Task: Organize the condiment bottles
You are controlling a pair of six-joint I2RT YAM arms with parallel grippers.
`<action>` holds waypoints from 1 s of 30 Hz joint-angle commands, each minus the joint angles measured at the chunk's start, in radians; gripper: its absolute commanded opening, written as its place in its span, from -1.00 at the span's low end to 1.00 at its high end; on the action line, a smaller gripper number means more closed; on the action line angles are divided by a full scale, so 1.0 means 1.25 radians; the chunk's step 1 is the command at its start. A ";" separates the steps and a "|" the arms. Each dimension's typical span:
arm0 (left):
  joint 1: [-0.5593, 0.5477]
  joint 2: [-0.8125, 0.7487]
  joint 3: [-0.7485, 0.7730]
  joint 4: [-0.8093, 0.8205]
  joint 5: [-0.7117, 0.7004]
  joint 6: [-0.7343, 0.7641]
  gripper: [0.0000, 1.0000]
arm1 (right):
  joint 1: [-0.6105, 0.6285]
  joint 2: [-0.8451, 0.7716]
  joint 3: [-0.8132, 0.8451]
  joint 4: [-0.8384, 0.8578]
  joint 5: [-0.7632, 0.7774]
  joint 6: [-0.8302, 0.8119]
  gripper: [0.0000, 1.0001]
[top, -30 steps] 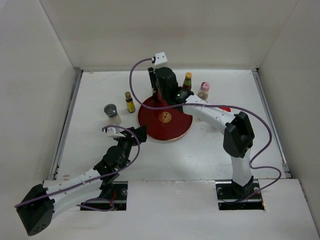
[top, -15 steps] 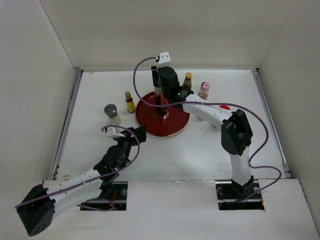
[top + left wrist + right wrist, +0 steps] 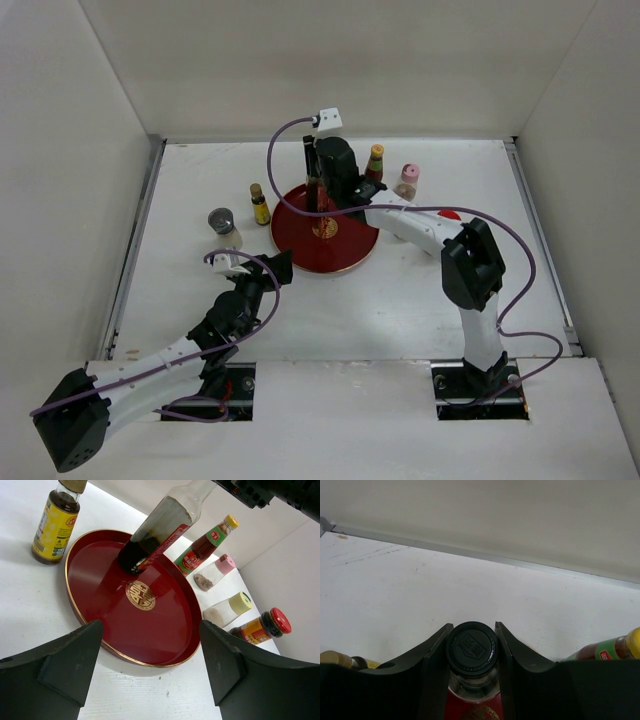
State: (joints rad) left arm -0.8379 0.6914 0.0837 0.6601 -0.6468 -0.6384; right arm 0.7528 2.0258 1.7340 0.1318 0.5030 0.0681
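Red round tray (image 3: 100, 587) carries the tall black-capped bottle (image 3: 157, 527) of dark liquid, its base on the far-left part. My right tool (image 3: 472, 626) is clamped on the bottle's neck just under the cap. My left tool (image 3: 150, 630) hangs wide open and empty by the tray's near edge.

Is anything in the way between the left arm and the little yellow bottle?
Nothing upright does. Between the left end effector and the small yellow-labelled bottle lie only bare table and the low rim of the red tray.

Overhead plus two close wrist views, all sharing the tall bottle (image 3: 157, 532)
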 commanded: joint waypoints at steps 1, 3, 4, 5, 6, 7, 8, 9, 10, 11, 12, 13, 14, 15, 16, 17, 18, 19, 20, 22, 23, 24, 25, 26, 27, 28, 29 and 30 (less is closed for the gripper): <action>0.003 -0.002 -0.004 0.027 0.006 -0.010 0.54 | -0.005 -0.043 0.024 0.136 -0.002 0.009 -0.59; 0.003 -0.002 -0.004 0.027 0.006 -0.010 0.54 | -0.005 -0.035 0.022 0.142 -0.004 0.003 -0.58; 0.003 -0.001 -0.004 0.027 0.006 -0.010 0.54 | -0.005 -0.030 0.020 0.145 -0.004 0.002 -0.57; 0.003 0.000 -0.004 0.027 0.006 -0.010 0.54 | -0.005 -0.028 0.017 0.146 -0.005 0.002 -0.54; 0.003 0.002 -0.004 0.028 0.006 -0.010 0.54 | -0.005 -0.027 0.013 0.146 -0.005 0.003 -0.49; 0.003 0.002 -0.004 0.028 0.006 -0.011 0.54 | -0.005 -0.027 0.006 0.146 -0.005 0.007 -0.40; 0.003 0.002 -0.004 0.028 0.006 -0.011 0.54 | -0.005 -0.027 -0.002 0.147 -0.005 0.011 -0.27; 0.003 0.002 -0.004 0.028 0.006 -0.011 0.54 | -0.005 -0.028 -0.011 0.153 -0.004 0.012 -0.18; 0.003 0.002 -0.004 0.028 0.006 -0.011 0.54 | -0.004 -0.029 -0.019 0.158 -0.004 0.014 -0.14; 0.003 0.003 -0.004 0.028 0.006 -0.011 0.54 | -0.004 -0.033 -0.029 0.164 -0.005 0.018 -0.08; 0.003 0.004 -0.004 0.028 0.007 -0.011 0.54 | -0.004 -0.035 -0.034 0.167 -0.005 0.020 -0.03; 0.003 0.004 -0.004 0.028 0.008 -0.011 0.54 | -0.004 -0.040 -0.038 0.167 -0.005 0.023 0.03; 0.003 0.004 -0.004 0.028 0.008 -0.011 0.54 | -0.004 -0.044 -0.043 0.167 -0.005 0.025 0.07; 0.003 0.004 -0.004 0.028 0.008 -0.011 0.54 | -0.003 -0.050 -0.048 0.168 -0.005 0.028 0.11; 0.003 0.004 -0.004 0.028 0.008 -0.011 0.54 | -0.003 -0.057 -0.053 0.168 -0.005 0.029 0.16; 0.003 0.004 -0.004 0.028 0.008 -0.011 0.54 | -0.003 -0.067 -0.059 0.168 -0.004 0.029 0.23; 0.003 0.004 -0.004 0.028 0.008 -0.011 0.54 | -0.003 -0.080 -0.068 0.171 -0.002 0.030 0.32; 0.003 0.004 -0.004 0.028 0.008 -0.011 0.54 | -0.003 -0.096 -0.078 0.173 -0.002 0.033 0.44; 0.003 0.004 -0.004 0.028 0.008 -0.011 0.54 | -0.003 -0.117 -0.091 0.177 -0.005 0.036 0.54; 0.003 0.005 -0.004 0.028 0.008 -0.012 0.54 | -0.003 -0.161 -0.124 0.182 -0.006 0.040 0.67; 0.003 0.005 -0.004 0.028 0.008 -0.012 0.54 | -0.008 -0.185 -0.144 0.184 -0.007 0.044 0.71; 0.003 0.006 -0.003 0.028 0.008 -0.012 0.54 | -0.019 -0.208 -0.166 0.187 -0.010 0.049 0.74; 0.003 0.006 -0.003 0.028 0.008 -0.012 0.54 | -0.031 -0.229 -0.188 0.188 -0.016 0.058 0.77; 0.003 0.006 -0.003 0.028 0.008 -0.012 0.54 | -0.047 -0.247 -0.209 0.188 -0.023 0.071 0.79; 0.003 0.006 -0.003 0.028 0.008 -0.012 0.54 | -0.064 -0.261 -0.230 0.188 -0.029 0.086 0.80; 0.003 0.006 -0.003 0.028 0.008 -0.012 0.54 | -0.084 -0.269 -0.247 0.188 -0.035 0.102 0.81; 0.003 0.006 -0.003 0.028 0.008 -0.012 0.54 | -0.106 -0.272 -0.261 0.185 -0.042 0.120 0.82; 0.005 0.009 -0.003 0.028 0.008 -0.012 0.54 | -0.127 -0.268 -0.266 0.177 -0.046 0.132 0.82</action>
State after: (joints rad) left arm -0.8379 0.6979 0.0837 0.6601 -0.6441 -0.6441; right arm 0.6727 1.7142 1.4330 0.3065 0.4683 0.1612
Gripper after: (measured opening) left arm 0.767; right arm 0.908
